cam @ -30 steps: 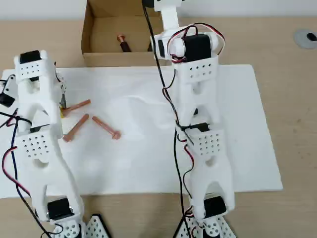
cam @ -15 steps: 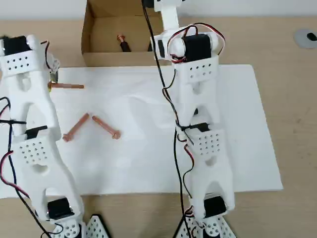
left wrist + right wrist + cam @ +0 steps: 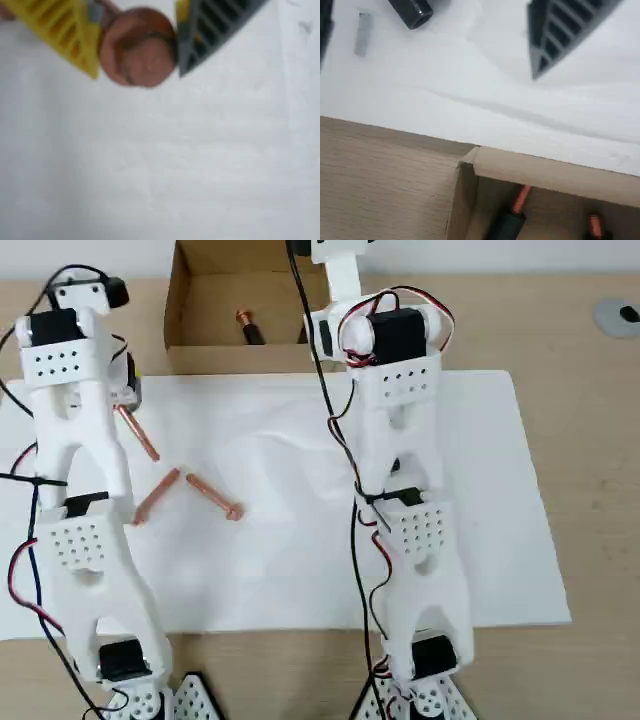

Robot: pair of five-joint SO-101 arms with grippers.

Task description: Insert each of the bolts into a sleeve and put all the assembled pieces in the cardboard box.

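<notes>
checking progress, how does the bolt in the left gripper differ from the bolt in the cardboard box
The held bolt is bare; the boxed bolt sits in a dark sleeve. The held bolt is clamped by its head in the left gripper over the white sheet; the boxed bolt lies in the cardboard box. Both are copper-coloured.

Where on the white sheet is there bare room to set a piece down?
Bare sheet lies between the two loose bolts and the right arm, running to the near edge. The strip right of that arm is bare too. Crowded: the far left corner, where the left gripper holds a bolt near the cardboard box.
</notes>
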